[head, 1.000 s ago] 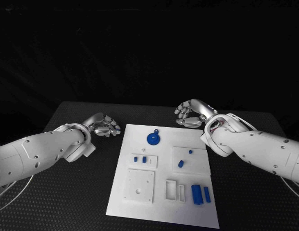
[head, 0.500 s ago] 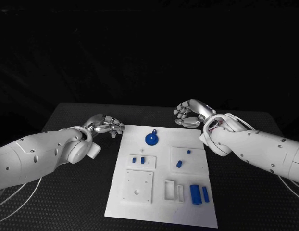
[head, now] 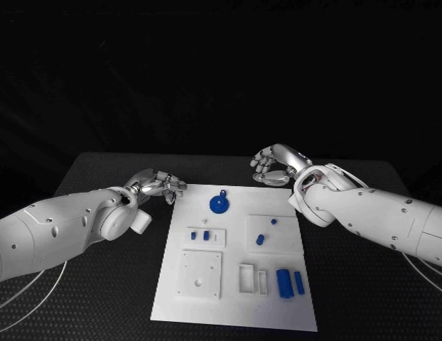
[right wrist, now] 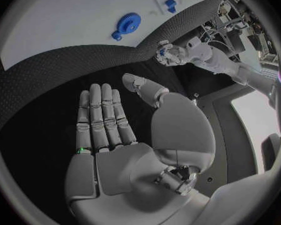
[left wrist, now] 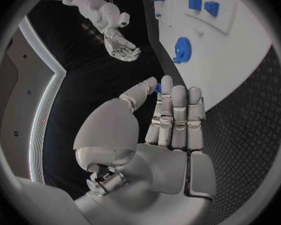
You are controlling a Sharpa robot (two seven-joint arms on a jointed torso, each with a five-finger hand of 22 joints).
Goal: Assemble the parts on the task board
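On the black table (head: 98, 170), task board (head: 232, 298) runs lengthwise bottom to centre; left hand (head: 158, 185) pinches a blue part (left wrist: 157, 88), right hand (head: 274, 167) empty, fingers spread

One white rectangular task board (head: 236, 312) is seen on the black table (head: 98, 170). On it, seven small blue parts are counted: one round blue gear (head: 219, 204), two long blue blocks (head: 283, 283), and four little blue pegs (head: 207, 235).

Prob. a robotics lab: black table (head: 98, 177), dark backdrop, equipment racks (right wrist: 240, 15) behind.
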